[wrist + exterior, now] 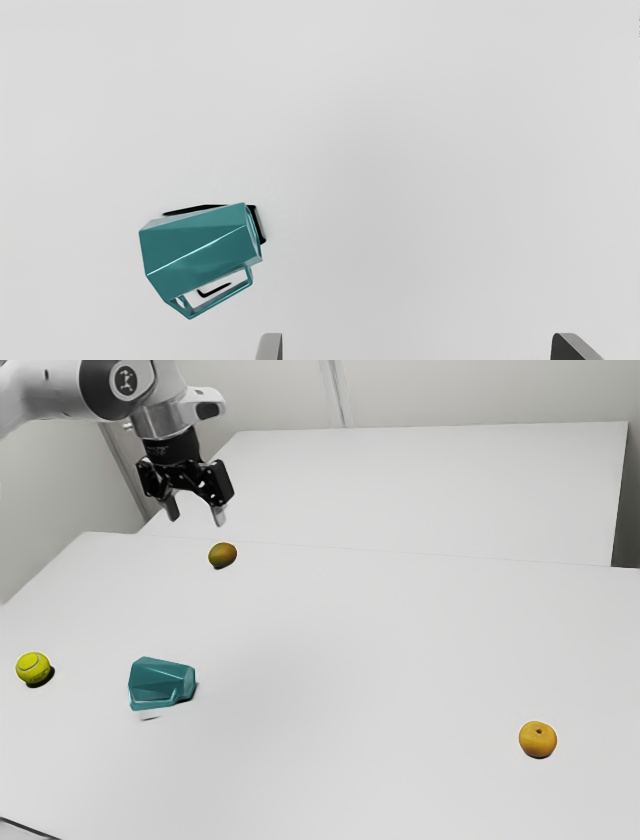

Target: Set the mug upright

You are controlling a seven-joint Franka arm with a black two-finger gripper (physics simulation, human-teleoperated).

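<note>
The mug [160,683] is lying on its side on the table [350,660], near the yellow ball [33,668], and the claw [196,518] is up in the air away from it, with its two fingers wide apart and nothing in between. It looks to me like the job now is getting to the mug, so the claw should go over it, come down and squeeze it. Then it has to lift and tip the mug onto its bottom, minding the handle [222,301], which might bump or make it roll.
</note>
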